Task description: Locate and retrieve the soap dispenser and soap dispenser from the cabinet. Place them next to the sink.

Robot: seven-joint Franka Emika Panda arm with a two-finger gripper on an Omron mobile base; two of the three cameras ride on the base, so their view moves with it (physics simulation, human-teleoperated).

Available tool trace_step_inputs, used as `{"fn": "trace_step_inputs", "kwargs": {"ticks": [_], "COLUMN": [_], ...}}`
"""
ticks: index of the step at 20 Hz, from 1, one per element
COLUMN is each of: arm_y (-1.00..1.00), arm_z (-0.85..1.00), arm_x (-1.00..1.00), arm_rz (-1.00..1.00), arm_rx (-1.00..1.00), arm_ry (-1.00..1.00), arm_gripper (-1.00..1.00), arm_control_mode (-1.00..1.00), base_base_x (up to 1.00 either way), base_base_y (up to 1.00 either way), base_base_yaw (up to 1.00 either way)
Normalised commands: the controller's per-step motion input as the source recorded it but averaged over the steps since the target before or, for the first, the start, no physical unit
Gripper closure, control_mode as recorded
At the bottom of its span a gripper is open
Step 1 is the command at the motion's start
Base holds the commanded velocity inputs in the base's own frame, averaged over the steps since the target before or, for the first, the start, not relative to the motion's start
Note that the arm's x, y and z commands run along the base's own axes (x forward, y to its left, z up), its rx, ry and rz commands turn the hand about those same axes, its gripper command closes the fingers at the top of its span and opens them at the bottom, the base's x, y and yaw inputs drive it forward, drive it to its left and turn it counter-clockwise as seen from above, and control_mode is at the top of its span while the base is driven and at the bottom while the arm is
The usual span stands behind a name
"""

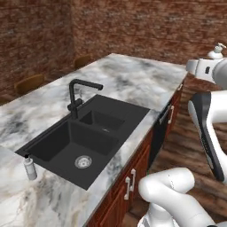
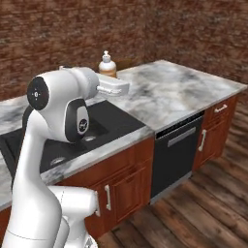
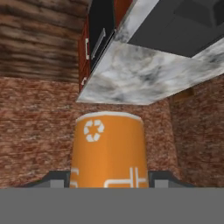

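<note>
Your gripper is clamped on the orange soap dispenser, one finger on each side. Beyond it lies the marble counter, then the sink, where the grey soap dispenser stands alongside.

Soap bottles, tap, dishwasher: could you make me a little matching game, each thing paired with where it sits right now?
Things:
1. orange soap dispenser
2. grey soap dispenser
3. faucet
4. dishwasher

Places:
A. standing on the marble counter by the near corner of the sink
B. built in under the counter, between wooden cabinet doors
C. held up in the air between the fingers of the pincer
D. rising at the far edge of the sink

Pairs: 1-C, 2-A, 3-D, 4-B
</note>
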Motion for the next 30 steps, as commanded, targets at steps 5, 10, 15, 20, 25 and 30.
{"fn": "trace_step_inputs", "kwargs": {"ticks": [5, 10, 15, 20, 25, 30], "arm_y": [0.0, 0.0, 0.0, 0.0, 0.0, 0.0], "arm_z": [0.0, 0.0, 0.0, 0.0, 0.0, 0.0], "arm_x": [0.0, 0.0, 0.0, 0.0, 0.0, 0.0], "arm_rz": [0.0, 0.0, 0.0, 0.0, 0.0, 0.0], "arm_rx": [0.0, 0.0, 0.0, 0.0, 0.0, 0.0], "arm_ry": [0.0, 0.0, 0.0, 0.0, 0.0, 0.0], "arm_gripper": [1.0, 1.0, 1.0, 1.0, 1.0, 1.0], "arm_control_mode": [1.0, 1.0, 1.0, 1.0, 1.0, 1.0], "base_base_x": [0.02, 0.0, 0.0, 0.0, 0.0, 0.01], "base_base_y": [-0.12, -0.16, -0.06, 0.01, 0.11, 0.44], "base_base_yaw": [0.47, 0.45, 0.47, 0.38, 0.01, 0.17]}}
